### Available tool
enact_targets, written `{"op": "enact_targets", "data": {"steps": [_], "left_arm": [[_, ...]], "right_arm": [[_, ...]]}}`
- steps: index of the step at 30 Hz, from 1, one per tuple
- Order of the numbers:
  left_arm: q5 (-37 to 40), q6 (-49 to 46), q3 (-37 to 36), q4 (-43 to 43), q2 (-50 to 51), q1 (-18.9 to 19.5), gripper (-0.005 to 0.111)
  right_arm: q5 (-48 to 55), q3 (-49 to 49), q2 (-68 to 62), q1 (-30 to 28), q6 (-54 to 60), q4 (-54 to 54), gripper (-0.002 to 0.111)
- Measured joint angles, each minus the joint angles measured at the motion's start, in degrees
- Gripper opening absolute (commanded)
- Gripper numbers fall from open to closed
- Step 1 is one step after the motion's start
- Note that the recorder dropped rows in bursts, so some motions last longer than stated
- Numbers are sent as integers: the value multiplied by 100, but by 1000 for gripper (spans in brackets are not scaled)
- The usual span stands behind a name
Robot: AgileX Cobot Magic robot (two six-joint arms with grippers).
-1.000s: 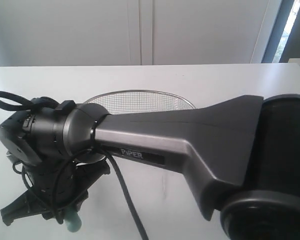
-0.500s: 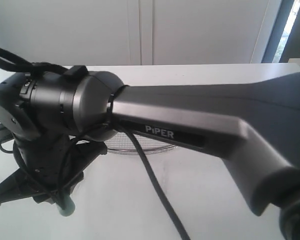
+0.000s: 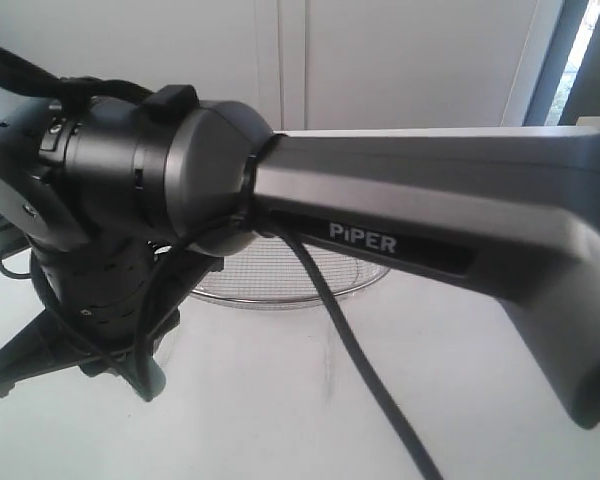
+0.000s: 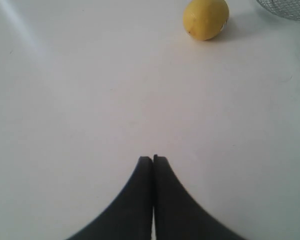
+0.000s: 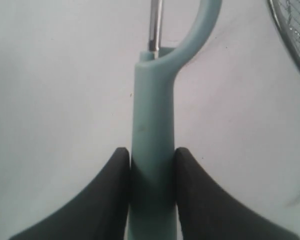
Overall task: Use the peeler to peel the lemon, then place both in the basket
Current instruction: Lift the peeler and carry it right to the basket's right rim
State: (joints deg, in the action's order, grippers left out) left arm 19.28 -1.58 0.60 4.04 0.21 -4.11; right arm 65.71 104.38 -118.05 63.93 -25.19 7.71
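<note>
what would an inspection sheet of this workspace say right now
surface: white table, no spills seen
job's things: lemon on the table, peel intact on the side shown, close to the basket but outside it; peeler held by its handle
clutter: nothing seen
grippers: left gripper shut and empty; right gripper clamped on the peeler handle
cables: black cable hangs off the right arm, crossing in front of the basket
surroundings: pale cabinet doors, window edge

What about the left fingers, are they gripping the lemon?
No: the left fingers are pressed together with nothing between them, and the lemon lies apart from them on the table.
</note>
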Motion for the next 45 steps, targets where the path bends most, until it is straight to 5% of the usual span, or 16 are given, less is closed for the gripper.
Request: {"op": "enact_targets", "data": {"steps": [28,45], "left_arm": [[0,0,0,0,0,0,0],[0,0,0,0,0,0,0]], "right_arm": [[87,-15,611,-2147,872,-421,0],[-578,-1720,1815,-3431,982,-542,0]]}}
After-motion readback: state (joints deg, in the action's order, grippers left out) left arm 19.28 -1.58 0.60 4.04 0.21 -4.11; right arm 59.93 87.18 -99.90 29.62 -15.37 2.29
